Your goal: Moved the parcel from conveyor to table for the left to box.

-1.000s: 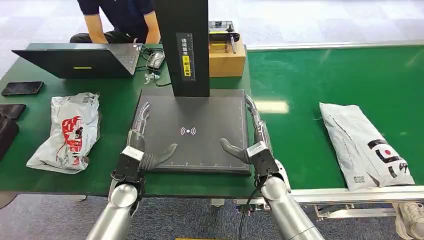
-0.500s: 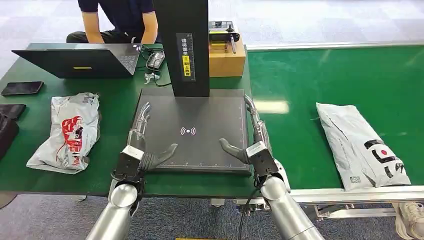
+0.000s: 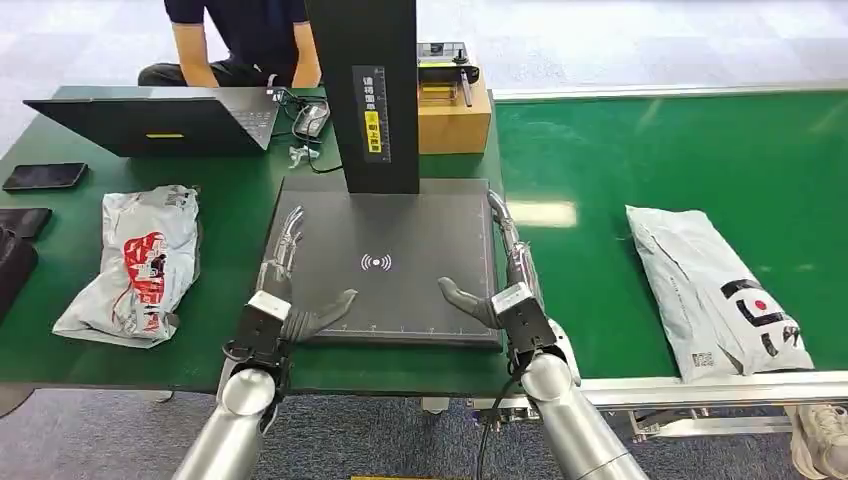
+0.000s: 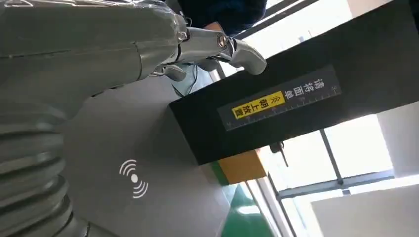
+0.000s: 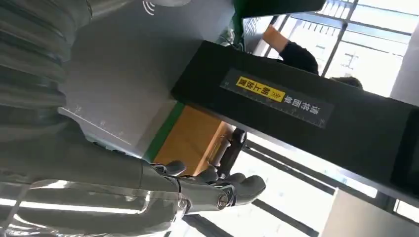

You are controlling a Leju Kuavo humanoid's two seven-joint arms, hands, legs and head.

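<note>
Status: task had barely started. Parcel (image 3: 715,295), a grey poly mailer with black and red print, lay flat on the green conveyor (image 3: 650,150), well to the right of the robot and near the belt's front edge. Nothing touched it.

Right hand (image 3: 505,270) rested at the right edge of the dark scanner pad (image 3: 385,225), fingers stretched forward, thumb angled inward, holding nothing. Parcel was well apart from it, further to the right. Left hand (image 3: 285,285) sat mirrored at the pad's left edge, fingers likewise extended and empty. Both wrist views agreed: fingers spread, nothing in either palm.

Another grey bag with red print (image 3: 135,262) lay on the worktop (image 3: 230,215) left of the pad; judged a separate item, not the one in question. A cardboard box could be made out behind the scanner stand in every view. A laptop (image 3: 155,122) and a phone (image 3: 45,176) sat at the far left, and a person (image 3: 240,35) was behind the laptop.

Left to do, by my read: right arm reaches out to the belt, grips the parcel, carries it over onto the worktop, releases; then the left takes it for boxing. None of that looked done yet.
</note>
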